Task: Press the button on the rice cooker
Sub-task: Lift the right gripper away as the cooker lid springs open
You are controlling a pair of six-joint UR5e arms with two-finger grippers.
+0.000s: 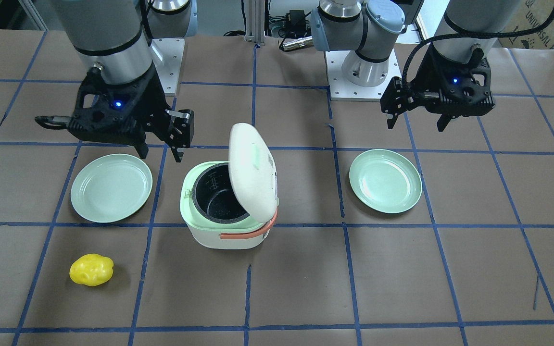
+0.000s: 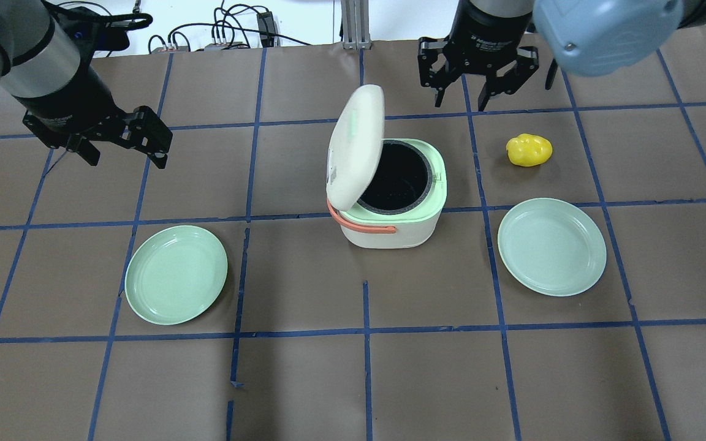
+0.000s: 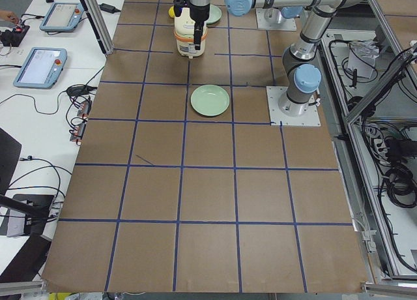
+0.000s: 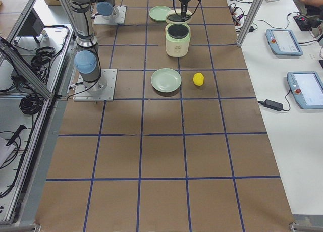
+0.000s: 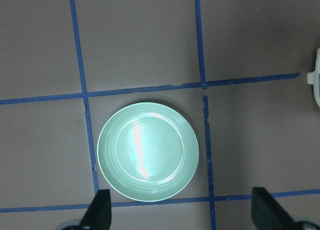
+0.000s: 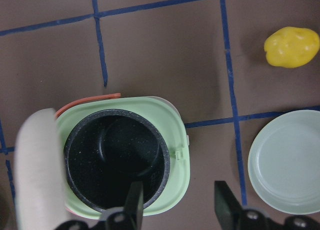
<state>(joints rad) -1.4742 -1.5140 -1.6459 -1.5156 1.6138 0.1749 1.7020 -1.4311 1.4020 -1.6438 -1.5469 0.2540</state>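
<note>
The white and pale green rice cooker (image 2: 397, 202) stands mid-table with its lid (image 2: 358, 147) swung up and the black inner pot (image 6: 117, 157) exposed. It has an orange handle (image 1: 248, 234). A small tab (image 6: 181, 153) sits on its rim; no other button shows. My right gripper (image 1: 160, 154) is open and empty, and hovers above the table beside the cooker; its fingers (image 6: 134, 202) frame the cooker's edge in the right wrist view. My left gripper (image 1: 416, 126) is open and empty, high over a green plate (image 5: 148, 151), well away from the cooker.
Two green plates lie on either side of the cooker, one on my left (image 2: 176, 274) and one on my right (image 2: 551, 246). A yellow lumpy toy (image 2: 529, 150) lies beyond the right plate. Blue tape lines cross the brown table cover.
</note>
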